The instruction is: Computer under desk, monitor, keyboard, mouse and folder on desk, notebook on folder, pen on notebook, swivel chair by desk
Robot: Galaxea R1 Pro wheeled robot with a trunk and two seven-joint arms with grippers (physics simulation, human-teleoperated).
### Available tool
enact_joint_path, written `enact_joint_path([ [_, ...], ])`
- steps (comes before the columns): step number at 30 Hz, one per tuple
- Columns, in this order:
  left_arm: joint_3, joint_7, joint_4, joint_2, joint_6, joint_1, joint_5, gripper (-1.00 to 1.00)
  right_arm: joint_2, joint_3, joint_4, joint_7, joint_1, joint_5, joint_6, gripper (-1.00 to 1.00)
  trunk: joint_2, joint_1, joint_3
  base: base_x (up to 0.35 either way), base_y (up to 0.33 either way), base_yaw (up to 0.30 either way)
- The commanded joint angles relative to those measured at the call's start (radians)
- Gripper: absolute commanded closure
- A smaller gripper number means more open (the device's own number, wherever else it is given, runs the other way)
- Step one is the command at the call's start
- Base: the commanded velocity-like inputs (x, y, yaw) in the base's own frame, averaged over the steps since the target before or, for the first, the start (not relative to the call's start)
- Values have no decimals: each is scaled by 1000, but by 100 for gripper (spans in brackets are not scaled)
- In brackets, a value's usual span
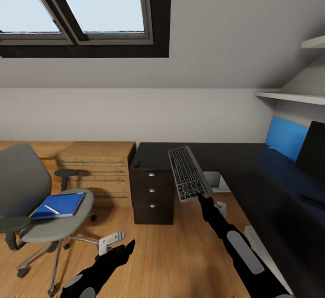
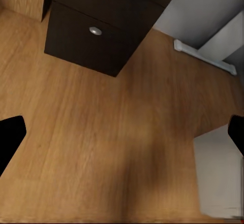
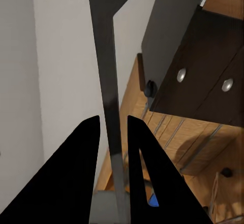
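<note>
The right gripper (image 1: 201, 196) is clamped on the near edge of the keyboard (image 1: 188, 173), held in air at 12 o'clock beside the desk (image 1: 253, 167). Such thin edge grip could let it slip. The left gripper (image 2: 122, 132) hangs with fingers apart.

Black jointed arms with grey oval panels; black tapered fingers (image 3: 76, 178) on each claw.

desk (image 1: 253, 162) – glossy black | floor (image 1: 180, 253) – wood-grain | swivel chair (image 1: 27, 185) – grey padded
</note>
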Motion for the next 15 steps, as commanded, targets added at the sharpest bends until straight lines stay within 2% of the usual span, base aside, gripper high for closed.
enact_joint_path([
  [1, -2, 10, -2, 1, 1, -1, 10, -100, -1, 2, 0, 4, -1, -11, 2, 100, -1, -1, -1, -316, -164, 0],
  [11, -2, 10, -2, 0, 1, -1, 10, -100, -3, 0, 0, 4, -1, -16, 3, 100, -1, -1, -1, -316, -147, 0],
  [15, -2, 10, -2, 0, 1, -1, 10, -100, -7, -1, 3, 3, -1, -41, 3, 100, -1, -1, -1, -316, -140, 0],
])
